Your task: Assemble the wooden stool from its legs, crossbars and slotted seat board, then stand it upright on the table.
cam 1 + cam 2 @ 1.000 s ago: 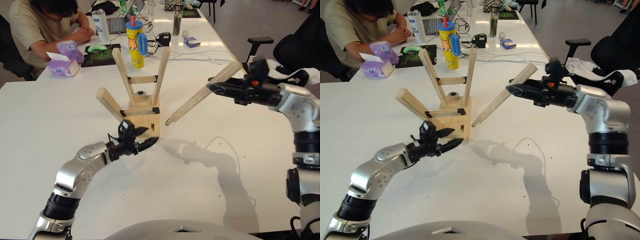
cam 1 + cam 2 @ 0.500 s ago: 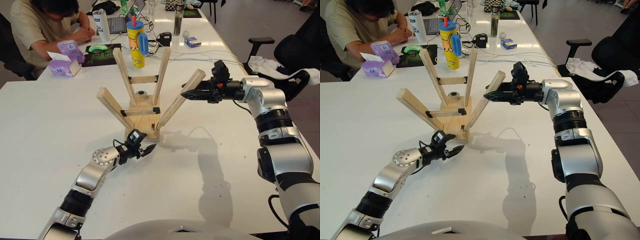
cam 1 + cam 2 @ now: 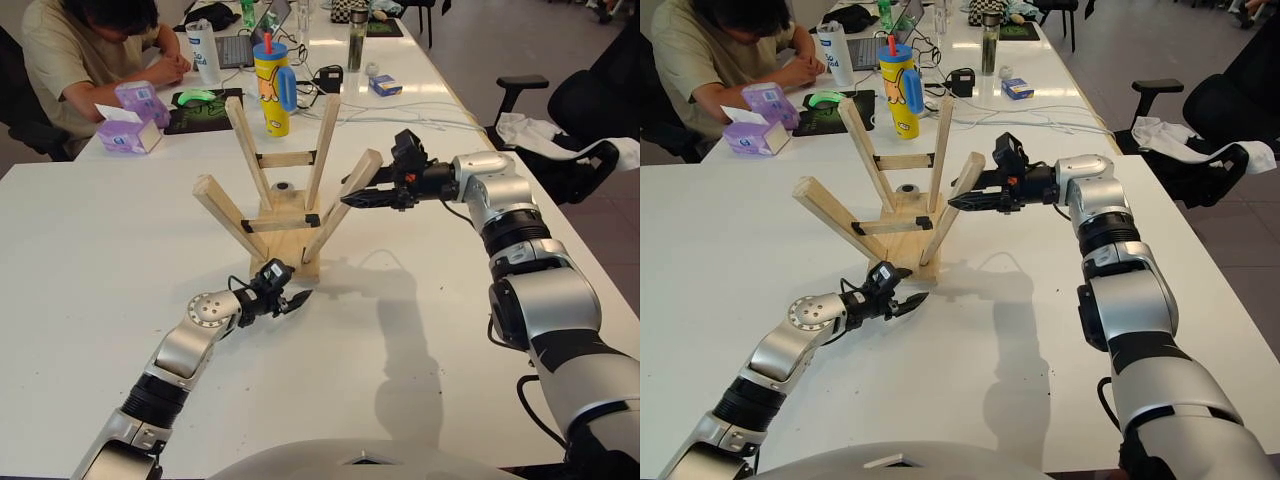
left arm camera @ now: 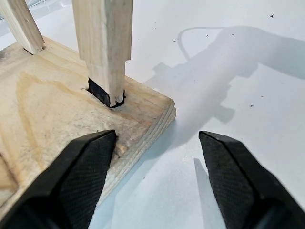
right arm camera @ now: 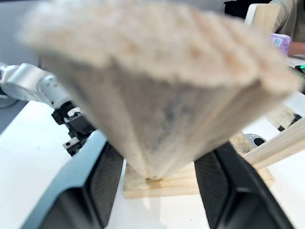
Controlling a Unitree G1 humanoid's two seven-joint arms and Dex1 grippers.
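The wooden stool (image 3: pixel 285 215) is lying upside down on the white bench (image 3: pixel 100 260), with its pale seat board (image 4: pixel 57 109) flat on the surface and its legs splaying upward. Two crossbars are fitted to the legs, one high up (image 3: pixel 286 159) and one low (image 3: pixel 280 223) with dark joints at its ends, the right end still free.

I am clamping my right tool (image 3: pixel 352 197) on the upper part of the fourth leg (image 3: pixel 330 222). That leg is slanting down toward the corner of the board nearest me. In my left wrist view, a leg's narrowed end (image 4: pixel 106 71) is sitting in a slot with dark, scorched edges, close to the board's rounded corner. The wood is showing light grain and a plywood edge.

I am holding my left tool (image 3: pixel 293 298) low over the bench at that same corner, fingers apart, gripping nothing. One finger is lying over the board's edge and the other over bare bench.
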